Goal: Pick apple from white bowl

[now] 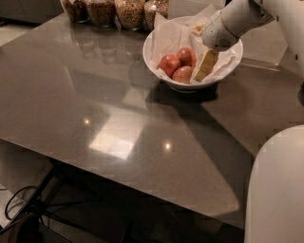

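Note:
The white bowl (pixel 156 45), lined with crumpled white paper, stands at the far right of the dark table. Four red apples lie in it: one on the left (pixel 168 64), one at the back (pixel 186 56), one at the front (pixel 183 74) and one on the right, mostly hidden. My gripper (pixel 205 66) reaches down into the bowl from the upper right on the white arm (pixel 228 23). Its tan tip sits just right of the front apple, over the paper. I cannot see whether it touches an apple.
Several glass jars of grains (pixel 128 12) stand in a row along the table's far edge, left of the bowl. The table (pixel 118 118) has a glossy dark top with bright reflections. The robot's white body (pixel 278 190) fills the lower right corner. Cables lie on the floor at the lower left.

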Action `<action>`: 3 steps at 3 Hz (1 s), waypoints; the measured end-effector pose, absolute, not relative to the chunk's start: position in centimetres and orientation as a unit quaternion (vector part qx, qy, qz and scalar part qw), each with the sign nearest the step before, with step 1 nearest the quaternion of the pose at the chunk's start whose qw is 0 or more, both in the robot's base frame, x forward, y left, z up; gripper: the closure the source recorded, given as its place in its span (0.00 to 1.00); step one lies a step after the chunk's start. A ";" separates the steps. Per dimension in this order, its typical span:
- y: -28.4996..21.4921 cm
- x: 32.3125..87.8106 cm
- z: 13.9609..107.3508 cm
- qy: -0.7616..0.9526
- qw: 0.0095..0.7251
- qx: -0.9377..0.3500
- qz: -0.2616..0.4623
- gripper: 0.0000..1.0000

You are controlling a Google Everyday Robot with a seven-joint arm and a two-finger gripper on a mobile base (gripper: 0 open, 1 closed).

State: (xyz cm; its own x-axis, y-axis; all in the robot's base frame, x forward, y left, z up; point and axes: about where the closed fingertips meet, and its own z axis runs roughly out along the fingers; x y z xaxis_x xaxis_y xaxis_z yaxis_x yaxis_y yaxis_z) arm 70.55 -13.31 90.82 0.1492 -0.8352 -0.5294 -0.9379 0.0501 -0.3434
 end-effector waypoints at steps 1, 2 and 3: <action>-13.3 70.6 90.8 0.647 0.325 -0.685 0.079 0.00; -13.7 71.7 89.4 0.652 0.335 -0.671 0.107 0.00; -15.8 76.2 86.0 0.673 0.347 -0.641 0.122 0.00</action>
State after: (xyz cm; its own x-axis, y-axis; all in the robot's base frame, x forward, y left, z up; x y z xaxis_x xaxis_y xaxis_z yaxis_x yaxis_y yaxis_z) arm 76.21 -15.81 85.98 0.0640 -0.7791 -0.6237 -0.9482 0.1474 -0.2814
